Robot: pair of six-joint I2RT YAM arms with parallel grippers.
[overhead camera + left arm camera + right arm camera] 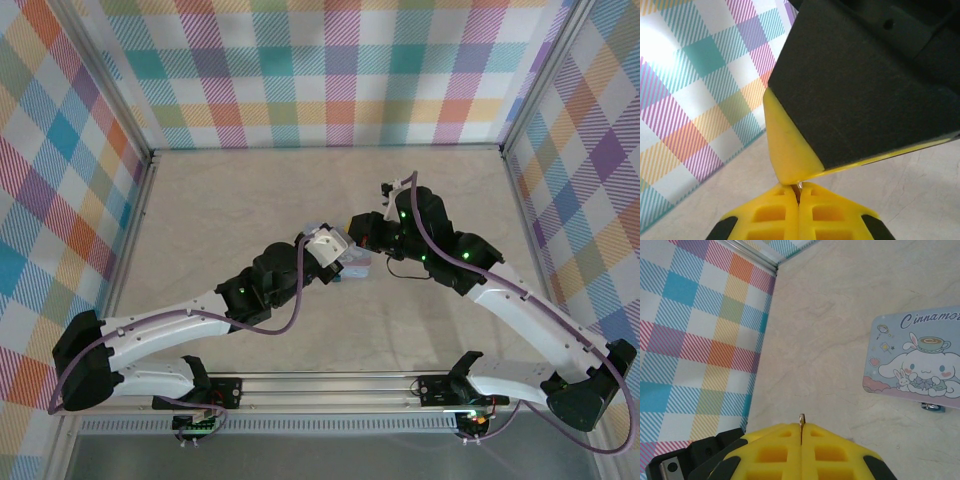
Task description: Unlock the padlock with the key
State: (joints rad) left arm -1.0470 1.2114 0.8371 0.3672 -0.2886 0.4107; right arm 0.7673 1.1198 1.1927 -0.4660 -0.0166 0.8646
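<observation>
Right fingers [780, 450] pinched, key [801, 420] between (padlock [932, 407] apart)

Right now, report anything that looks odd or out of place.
One thing: a small shiny bluish piece, likely the padlock, sticks out at the pale blue cartoon tin's lower edge, mostly hidden. The thin metal key shows only its tip between the right gripper's shut jaws.
</observation>
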